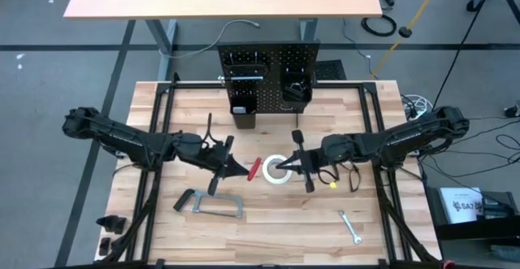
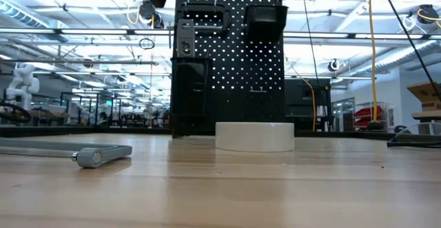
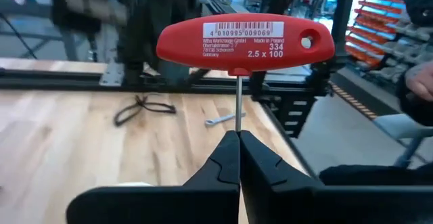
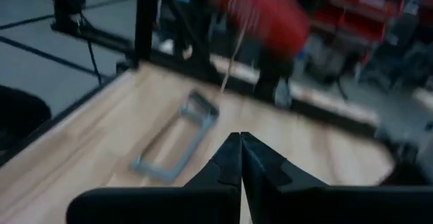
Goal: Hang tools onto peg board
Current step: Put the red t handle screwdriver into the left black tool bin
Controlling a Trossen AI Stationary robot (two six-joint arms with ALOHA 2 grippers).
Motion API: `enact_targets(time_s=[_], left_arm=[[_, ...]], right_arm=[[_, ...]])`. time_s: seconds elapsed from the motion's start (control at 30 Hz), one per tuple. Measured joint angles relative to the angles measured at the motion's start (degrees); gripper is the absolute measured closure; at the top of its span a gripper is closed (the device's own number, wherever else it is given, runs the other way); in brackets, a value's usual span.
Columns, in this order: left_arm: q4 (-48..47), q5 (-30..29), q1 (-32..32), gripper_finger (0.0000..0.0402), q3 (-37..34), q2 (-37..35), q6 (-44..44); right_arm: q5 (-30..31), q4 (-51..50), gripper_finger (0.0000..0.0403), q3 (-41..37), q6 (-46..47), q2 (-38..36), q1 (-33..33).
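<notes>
Your left gripper is clenched on the thin steel shaft of the red-handled tool, a T-handle with a white barcode label, while your right gripper is closed on nothing.

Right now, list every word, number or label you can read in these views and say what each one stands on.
All on the red-handled tool, whose thin shaft is pinched in the shut left gripper:
"4 010995 009069"
"Made in Poland"
"334"
"2.5 x 100"
The four small lines under the barcode are too fine to read surely.
A box beside the table carries print, too small to read.
</notes>
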Motion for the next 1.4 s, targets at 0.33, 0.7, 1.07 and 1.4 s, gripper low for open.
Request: enact_targets(time_s=[0.33, 0.7, 1.07, 1.4], left_arm=[[-1.2, 2.8, 0.1, 0.0402, 0.0, 0.0, -5.1], [-0.6, 7.7, 2.2, 0.0402, 0.1, 0.0, -7.4], [-0.6, 11.6, 2.2, 0.0402, 0.1, 0.0, -7.8], [-0.4, 11.6, 2.2, 0.0402, 0.1, 0.0, -7.8]], right_arm=[[0.7, -20.5, 0.0363, 19.1, -3.9, 0.8, 1.4], [6.2, -30.2, 0.0199, 30.5, -7.1, 9.5, 1.5], [-0.2, -34.0, 0.0161, 36.9, -6.5, 14.7, 0.3], [-5.0, -31.3, 0.0165, 36.9, -8.4, 16.7, -0.6]])
